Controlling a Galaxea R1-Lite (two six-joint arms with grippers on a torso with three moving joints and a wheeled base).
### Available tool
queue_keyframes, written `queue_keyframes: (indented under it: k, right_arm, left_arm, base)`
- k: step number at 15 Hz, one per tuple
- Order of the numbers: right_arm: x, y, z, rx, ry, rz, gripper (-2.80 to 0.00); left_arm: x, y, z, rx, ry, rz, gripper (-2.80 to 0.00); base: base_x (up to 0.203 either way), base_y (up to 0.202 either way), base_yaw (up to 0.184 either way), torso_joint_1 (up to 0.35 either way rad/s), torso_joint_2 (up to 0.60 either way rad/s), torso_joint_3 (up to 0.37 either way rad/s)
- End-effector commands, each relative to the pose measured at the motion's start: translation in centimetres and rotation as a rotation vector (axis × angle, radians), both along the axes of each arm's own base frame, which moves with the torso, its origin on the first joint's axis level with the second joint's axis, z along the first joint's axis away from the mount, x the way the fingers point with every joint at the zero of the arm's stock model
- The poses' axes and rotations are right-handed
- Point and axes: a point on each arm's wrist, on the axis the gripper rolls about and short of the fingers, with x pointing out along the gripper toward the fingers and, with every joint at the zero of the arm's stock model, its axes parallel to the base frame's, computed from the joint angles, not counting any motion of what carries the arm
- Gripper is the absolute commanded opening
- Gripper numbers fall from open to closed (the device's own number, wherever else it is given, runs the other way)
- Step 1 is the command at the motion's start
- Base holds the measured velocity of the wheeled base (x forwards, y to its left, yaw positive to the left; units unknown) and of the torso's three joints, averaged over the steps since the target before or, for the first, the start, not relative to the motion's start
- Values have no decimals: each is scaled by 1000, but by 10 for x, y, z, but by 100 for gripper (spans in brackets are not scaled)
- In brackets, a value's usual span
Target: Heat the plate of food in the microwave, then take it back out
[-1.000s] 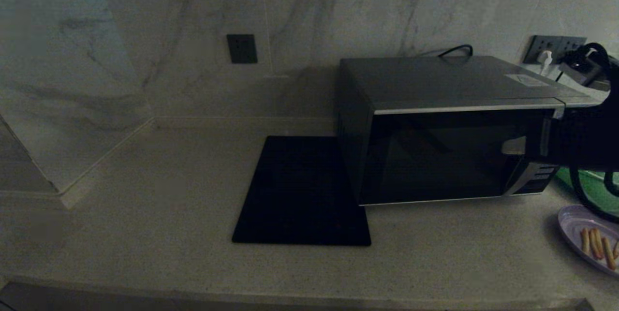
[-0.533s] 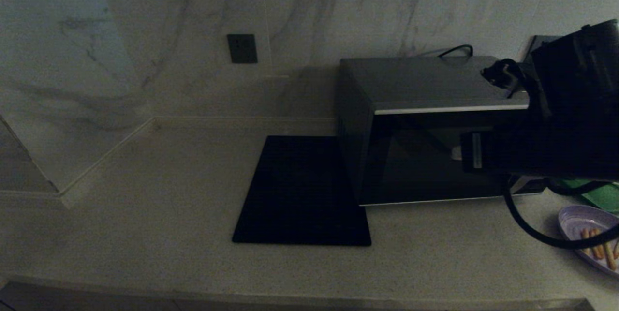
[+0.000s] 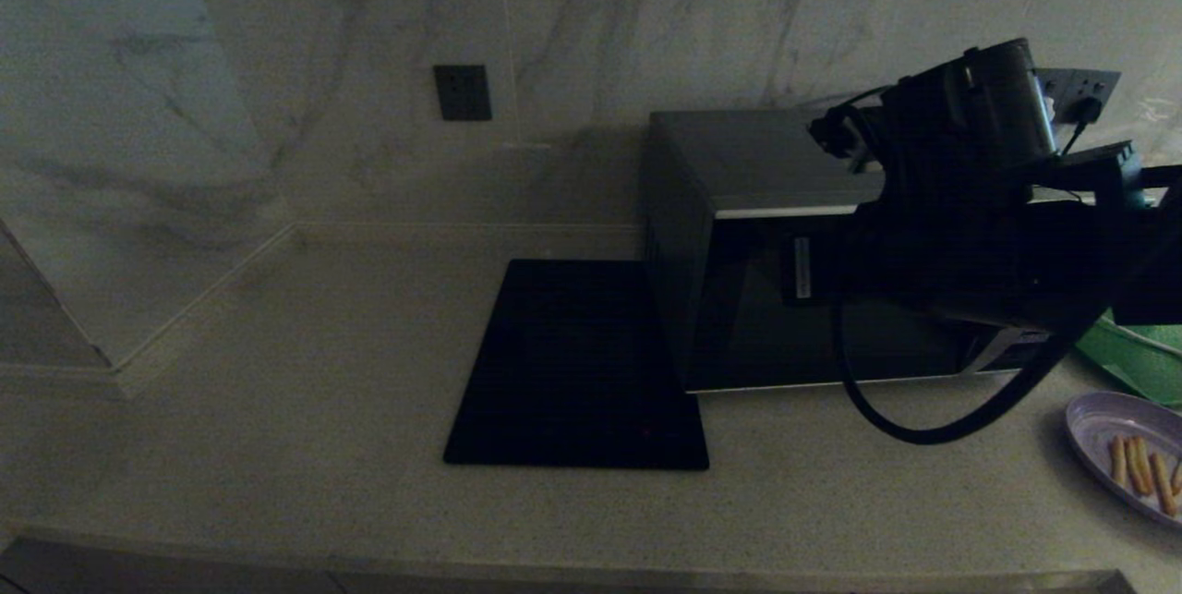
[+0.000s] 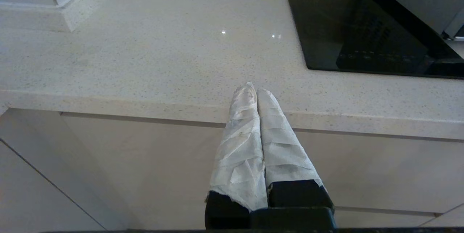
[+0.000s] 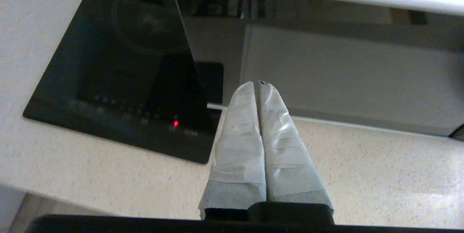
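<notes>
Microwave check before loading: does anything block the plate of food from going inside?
Yes. The microwave door is shut, and the right arm hangs before it, end effector closed. The plate of food sits on the counter.

The room is dim. A marble wall point(image 3: 646, 12) with grey veins stands behind the pale speckled bench point(image 3: 277, 372). A dark socket plate point(image 3: 462, 92) sits on this wall.

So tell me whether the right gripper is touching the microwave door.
Cannot tell. In the right wrist view the right gripper, fingers shut, points at the microwave door with its tips overlapping the glass, but no gap or contact shows. The head view hides the tips behind the arm.
</notes>
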Motion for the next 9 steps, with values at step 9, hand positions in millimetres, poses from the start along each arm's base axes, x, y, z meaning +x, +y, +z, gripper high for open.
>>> queue_keyframes:
  k: [9]
  right_arm:
    - [30,23,-13,-1,-58,-40,-280]
  left_arm:
    - [0,0,0,-1,-2,0,-280]
  base:
    - [0,0,0,0,0,0]
